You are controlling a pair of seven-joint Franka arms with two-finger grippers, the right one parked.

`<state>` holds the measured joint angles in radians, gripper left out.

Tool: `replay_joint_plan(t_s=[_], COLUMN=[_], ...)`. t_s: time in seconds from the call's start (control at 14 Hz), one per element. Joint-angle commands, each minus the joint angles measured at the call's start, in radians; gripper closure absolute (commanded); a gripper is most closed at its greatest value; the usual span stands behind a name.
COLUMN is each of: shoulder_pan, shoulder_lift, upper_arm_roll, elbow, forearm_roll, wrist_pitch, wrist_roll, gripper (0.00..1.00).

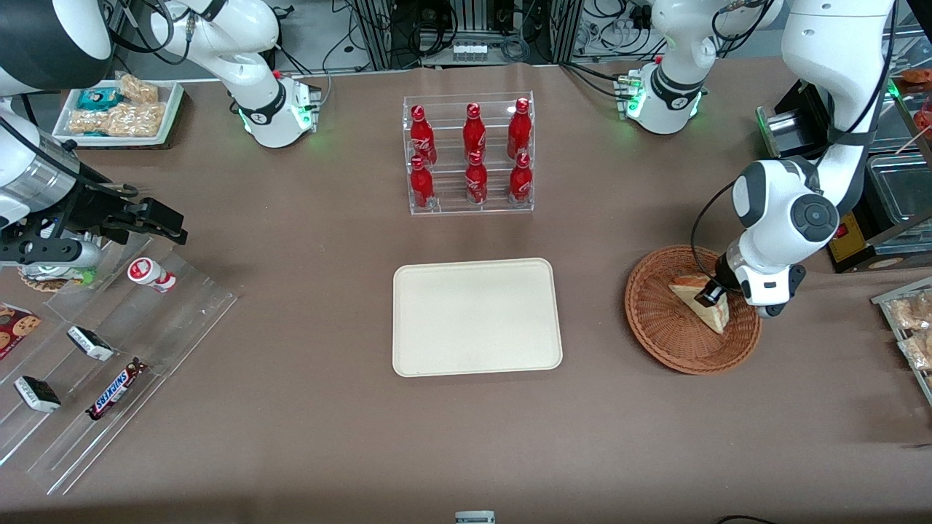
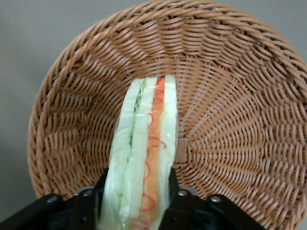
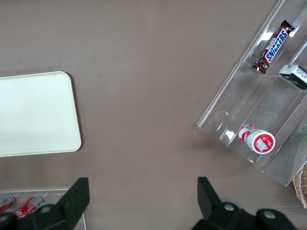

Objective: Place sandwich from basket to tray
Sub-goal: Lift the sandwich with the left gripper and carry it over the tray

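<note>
The gripper clasps the sandwich between its fingers; basket beneath.

Bright, even overhead light, soft short shadows, glare on acrylic racks, sharp views

We are counting one sandwich, one basket and one tray on the counter. We are seeing six red bottles standing in one clear rack. One gripper is closing on the sandwich inside the basket. We are counting one Snickers bar.
</note>
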<state>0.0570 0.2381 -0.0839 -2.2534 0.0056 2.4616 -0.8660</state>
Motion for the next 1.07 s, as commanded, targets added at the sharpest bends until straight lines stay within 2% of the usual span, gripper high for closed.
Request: replay_joint_plan(t_s=[0.0, 0.14, 0.29, 0.5, 0.86, 1.0], shoulder_pan=[-0.006, -0.044, -0.118, -0.262, -0.504, -0.595], shoulder_lift=[-0.051, -0.02, 0.021, 0.091, 0.329, 0.403], upper_arm_roll=[-0.01, -0.01, -0.01, -0.01, -0.005, 0.001], elbow=[0.082, 0.226, 0.335, 0.437, 0.729, 0.81], forearm_roll=[-0.004, -0.009, -0.009, -0.009, -0.003, 0.057], wrist_pitch=[-0.181, -0.326, -0.374, -0.359, -0.342, -0.339], wrist_roll=[0.01, 0.012, 0.015, 0.06, 0.052, 0.015], gripper=[1.0, 1.0, 1.0, 0.98, 0.97, 0.98])
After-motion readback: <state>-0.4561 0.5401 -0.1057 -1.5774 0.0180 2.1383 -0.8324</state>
